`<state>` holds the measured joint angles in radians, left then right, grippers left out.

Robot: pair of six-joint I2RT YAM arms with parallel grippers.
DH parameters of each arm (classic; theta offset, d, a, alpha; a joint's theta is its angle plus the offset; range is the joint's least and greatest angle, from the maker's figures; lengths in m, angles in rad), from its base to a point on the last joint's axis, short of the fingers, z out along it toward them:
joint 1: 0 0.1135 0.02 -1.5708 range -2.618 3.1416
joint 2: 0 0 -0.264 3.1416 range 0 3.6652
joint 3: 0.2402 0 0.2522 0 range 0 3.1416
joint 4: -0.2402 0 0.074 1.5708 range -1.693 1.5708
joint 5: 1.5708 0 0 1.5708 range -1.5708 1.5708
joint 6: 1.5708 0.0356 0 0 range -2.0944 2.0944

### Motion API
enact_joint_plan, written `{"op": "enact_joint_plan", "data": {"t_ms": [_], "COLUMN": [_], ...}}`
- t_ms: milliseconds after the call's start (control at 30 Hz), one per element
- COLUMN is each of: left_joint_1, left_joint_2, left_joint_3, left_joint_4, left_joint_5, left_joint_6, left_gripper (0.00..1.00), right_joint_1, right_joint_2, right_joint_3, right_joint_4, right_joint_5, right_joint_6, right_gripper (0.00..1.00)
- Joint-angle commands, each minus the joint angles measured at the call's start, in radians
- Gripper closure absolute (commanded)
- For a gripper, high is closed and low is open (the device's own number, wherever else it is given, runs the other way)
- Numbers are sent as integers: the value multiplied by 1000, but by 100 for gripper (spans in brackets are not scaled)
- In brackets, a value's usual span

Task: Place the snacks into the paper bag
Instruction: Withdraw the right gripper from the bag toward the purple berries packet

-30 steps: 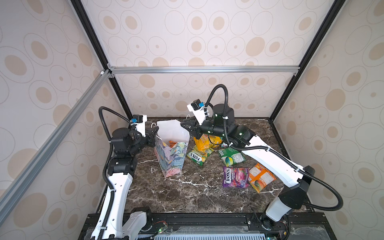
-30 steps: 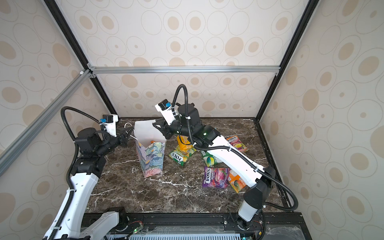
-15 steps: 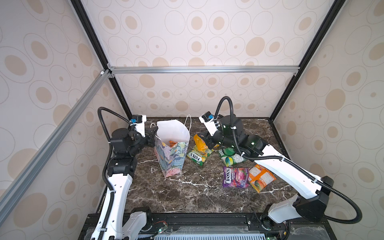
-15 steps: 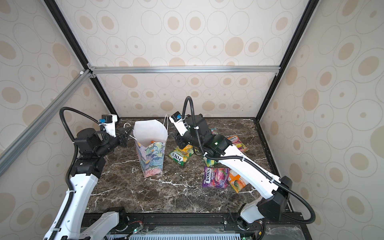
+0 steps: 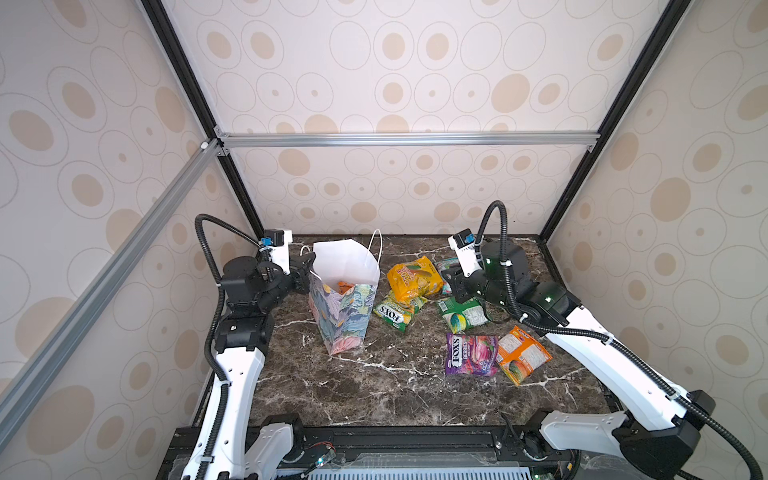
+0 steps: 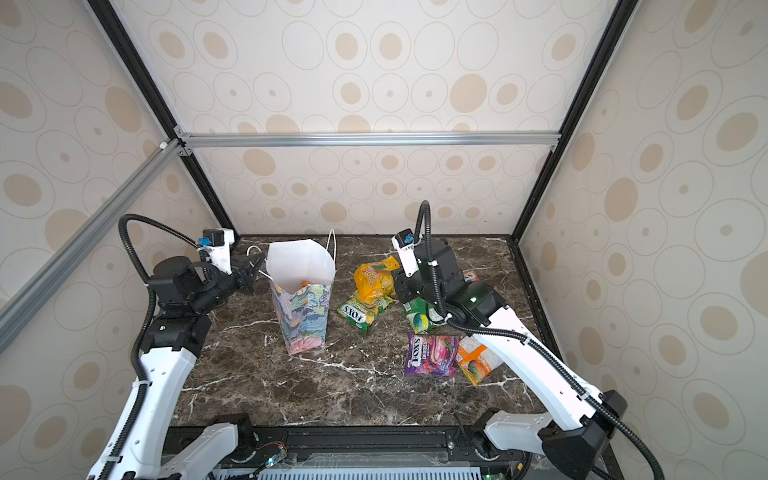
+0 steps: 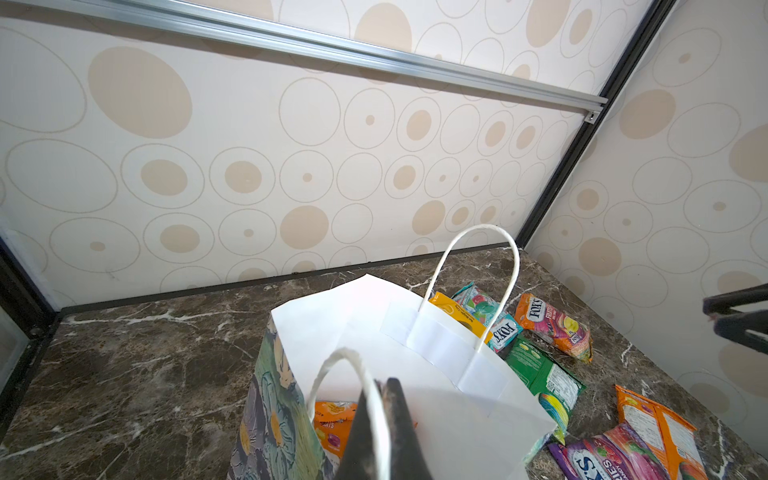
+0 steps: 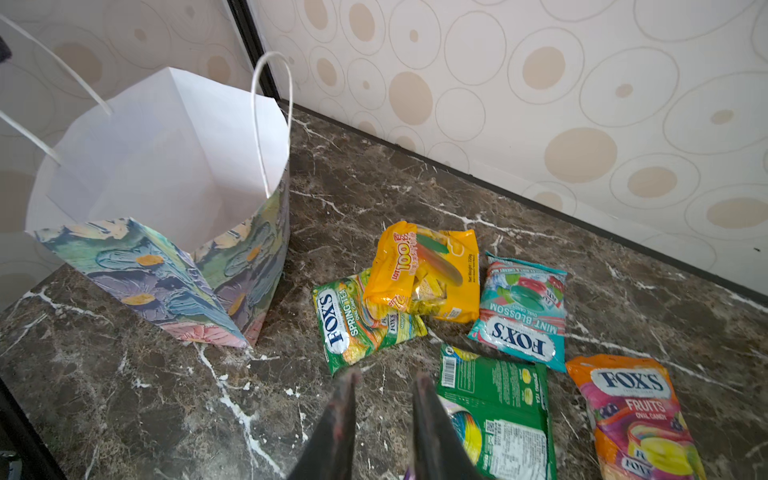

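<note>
The paper bag (image 5: 343, 316) (image 6: 301, 320) stands upright and open, with one orange packet (image 7: 332, 419) inside. My left gripper (image 7: 380, 388) (image 5: 305, 266) is shut on the bag's near white cord handle (image 7: 332, 365). Right of the bag, snacks lie on the table: a yellow packet (image 8: 424, 274) partly over a green FOX'S packet (image 8: 353, 324), a teal one (image 8: 521, 316), a green one face down (image 8: 498, 415), an orange-pink Fruits one (image 8: 640, 415), a purple one (image 5: 471, 353) and an orange one (image 5: 521, 355). My right gripper (image 8: 386, 376) (image 5: 451, 282) hovers open and empty over them.
The dark marble table (image 5: 374, 395) is boxed in by patterned walls at the back and on both sides. The bag's far cord handle (image 8: 270, 120) stands up above its rim. Bare marble lies in front of the bag and the packets.
My right arm has pulled back from the bag's mouth to the right and now hangs over the packets. The left gripper has kept its hold on the handle.
</note>
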<state>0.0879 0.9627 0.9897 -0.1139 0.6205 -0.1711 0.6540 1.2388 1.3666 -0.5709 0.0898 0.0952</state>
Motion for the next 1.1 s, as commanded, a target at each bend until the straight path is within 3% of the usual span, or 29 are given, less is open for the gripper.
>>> {"op": "enact_joint_plan", "data": {"t_ms": [0, 133, 367, 667, 733, 1067], "left_joint_1": [10, 10, 10, 10, 12, 10], "left_joint_2": [-16, -19, -14, -12, -6, -11], "left_joint_3": [4, 4, 5, 3, 5, 5], "left_joint_4": [5, 5, 1, 4, -1, 1], "left_joint_5": [0, -3, -14, -19, -10, -6], "left_joint_6": [25, 25, 28, 31, 30, 31], "left_gripper": [100, 100, 100, 100, 100, 100], "right_joint_1": [-22, -70, -205, -282, -300, -368], "right_joint_2": [-3, 13, -18, -51, -61, -155], "right_joint_3": [-16, -21, -122, -207, -243, -452], "right_joint_4": [-87, -186, -247, -308, -309, -220], "right_joint_5": [19, 99, 32, 62, 61, 102], "right_joint_6": [51, 121, 210, 282, 312, 413], "right_gripper": [73, 72, 72, 69, 65, 63]}}
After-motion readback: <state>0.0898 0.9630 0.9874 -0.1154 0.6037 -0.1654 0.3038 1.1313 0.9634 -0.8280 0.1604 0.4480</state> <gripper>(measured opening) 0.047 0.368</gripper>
